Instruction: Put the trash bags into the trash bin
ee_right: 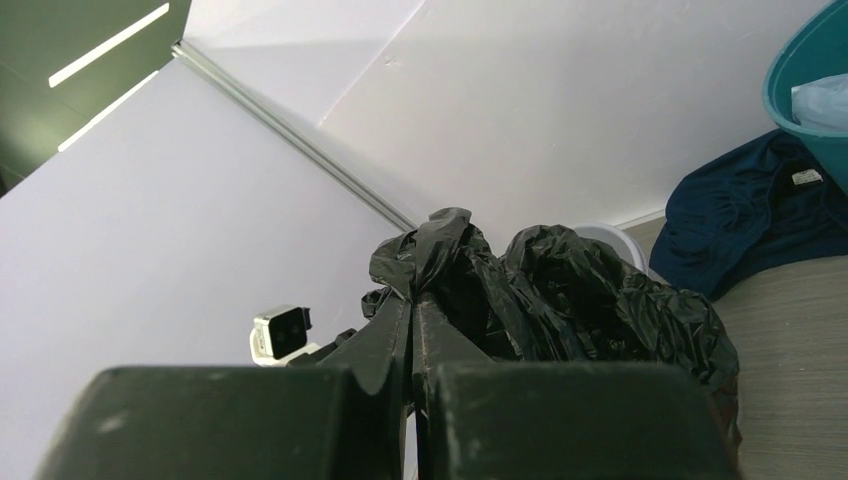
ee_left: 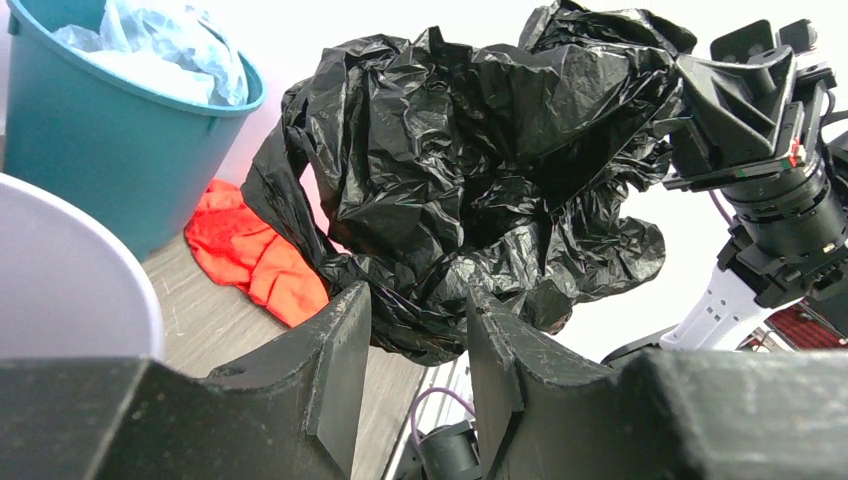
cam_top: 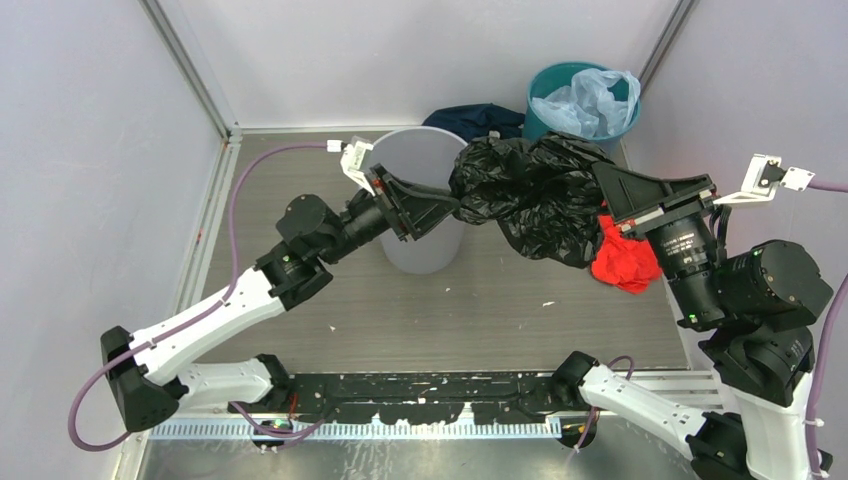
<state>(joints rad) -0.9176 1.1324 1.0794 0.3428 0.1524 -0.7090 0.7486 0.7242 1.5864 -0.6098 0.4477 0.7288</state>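
**Item 1. Left gripper** [cam_top: 447, 207]. It reaches over the front of the grey bin toward the right, and its tips meet the left edge of the black bag. In the left wrist view the fingers [ee_left: 340, 350] stand partly apart, with a lower fold of the bag filling the gap at their tips. Whether that fold is pinched cannot be told.

**Item 2. Grey bin** [cam_top: 420, 248]. Round, tapered and plain-sided, it stands upright on the table [cam_top: 500, 310], left of centre.

**Item 3. Dark blue cloth** [cam_top: 475, 120]. It lies crumpled on the table behind the grey bin, against the back wall.

**Item 4. Black bag** [cam_top: 530, 200]. Large, glossy and crinkled, it is bunched into a loose mass and held up off the table between the two grippers. Its left edge is at the right side of the grey bin's rim. The bulk hangs outside the bin, to its right.

**Item 5. Teal bin** [cam_top: 537, 122]. It stands upright at the back right and holds a pale blue bag [cam_top: 595, 100].

**Item 6. Red cloth** [cam_top: 625, 262]. It is bundled on the table under the right end of the black bag.

**Item 7. Right gripper** [cam_top: 603, 185]. Its fingers are clenched together on a gathered peak of the black bag, as the right wrist view shows.
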